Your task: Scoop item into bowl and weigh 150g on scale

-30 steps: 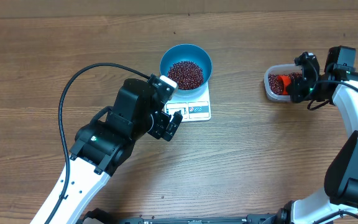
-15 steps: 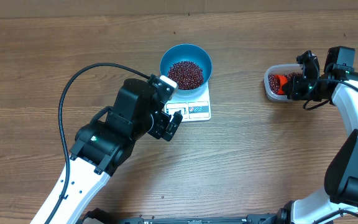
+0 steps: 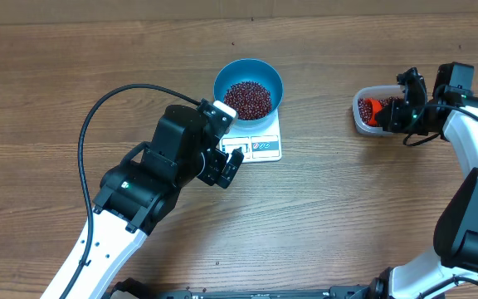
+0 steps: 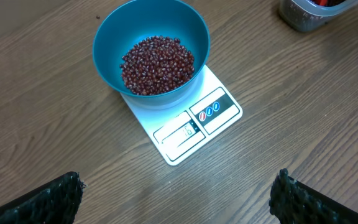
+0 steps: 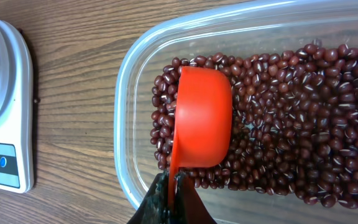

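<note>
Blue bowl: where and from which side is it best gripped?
Probably its rim, from above, one finger inside, one outside: the bowl stands upright on the scale, and the beans lie low, leaving the upper wall bare.

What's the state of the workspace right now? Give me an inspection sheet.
Surface: wooden table, no spills seen.
Job's things: blue bowl holding beans sits on the white scale; display unreadable. An orange scoop lies in the clear tub among more beans.
Clutter: nothing seen.
Grippers: left fingers open, empty, near the scale; right fingers shut on the scoop's handle.
Cables: black cable loops beside the left arm, off the scale.
Surroundings: nothing seen.
</note>
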Tool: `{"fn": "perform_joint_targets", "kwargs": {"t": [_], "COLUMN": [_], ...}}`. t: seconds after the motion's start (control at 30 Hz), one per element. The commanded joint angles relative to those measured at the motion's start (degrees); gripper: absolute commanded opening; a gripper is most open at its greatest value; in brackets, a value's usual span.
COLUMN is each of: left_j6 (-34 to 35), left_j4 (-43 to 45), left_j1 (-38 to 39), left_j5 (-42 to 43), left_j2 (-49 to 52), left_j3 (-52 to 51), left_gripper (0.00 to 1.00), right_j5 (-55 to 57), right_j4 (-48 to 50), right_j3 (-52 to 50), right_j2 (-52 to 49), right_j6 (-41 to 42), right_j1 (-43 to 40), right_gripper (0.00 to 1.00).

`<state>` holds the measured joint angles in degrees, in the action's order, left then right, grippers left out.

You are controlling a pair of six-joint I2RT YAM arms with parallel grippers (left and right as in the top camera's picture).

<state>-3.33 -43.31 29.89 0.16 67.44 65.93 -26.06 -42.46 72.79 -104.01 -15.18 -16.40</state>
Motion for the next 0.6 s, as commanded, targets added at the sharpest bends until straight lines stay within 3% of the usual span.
{"fn": "perform_joint_targets", "kwargs": {"t": [0.0, 0.57], "left_j6": [0.74, 0.74], "left_j4": [0.00, 0.00], "left_j1": [-0.28, -0.28], "left_j5": [-0.59, -0.59], "left_j2": [-0.31, -0.33], "left_j3": [1.07, 1.07], "left_gripper": [1.00, 1.00], "right_j5": [-2.71, -24.11], "right_j4": [0.15, -1.18], "right_j3": [-0.11, -0.11], "right_j2": [-1.88, -1.90], "right_j6": [0.22, 0.22], "right_j1": [-1.38, -13.16], "right_gripper": [0.04, 0.04]}}
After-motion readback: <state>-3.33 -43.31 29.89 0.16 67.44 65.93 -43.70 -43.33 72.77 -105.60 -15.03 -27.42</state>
